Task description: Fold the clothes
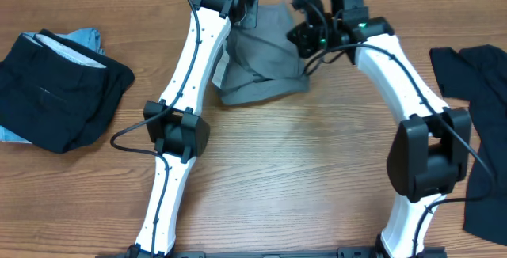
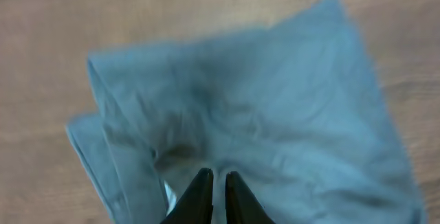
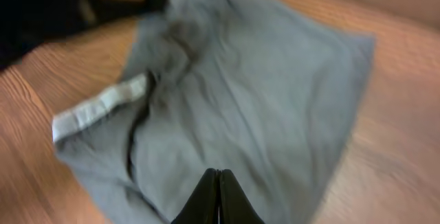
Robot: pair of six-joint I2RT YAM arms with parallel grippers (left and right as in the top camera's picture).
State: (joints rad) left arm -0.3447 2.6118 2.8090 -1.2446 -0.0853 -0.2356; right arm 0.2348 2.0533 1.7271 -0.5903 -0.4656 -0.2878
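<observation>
Quick count of what's on the desk (image 1: 301, 155): one grey garment (image 1: 265, 68), two black garments and one light-blue piece, so four bits of clothing in all. The grey one sits crumpled at the far middle, between the two arms. One black garment (image 1: 55, 92) is over on the left with the light-blue piece (image 1: 89, 36) peeking out from under its far edge. The other black garment (image 1: 483, 115) lies at the right edge, well apart from the rest.

There are two hands. The left hand (image 2: 216, 179) has its fingers nearly together over the grey cloth, with just a sliver of gap, and honestly I can't tell if any fabric is pinched. The right hand (image 3: 218, 179) is fully closed above the same garment with nothing in it. The grey one also shows one white strip (image 3: 103, 107) along an edge.
</observation>
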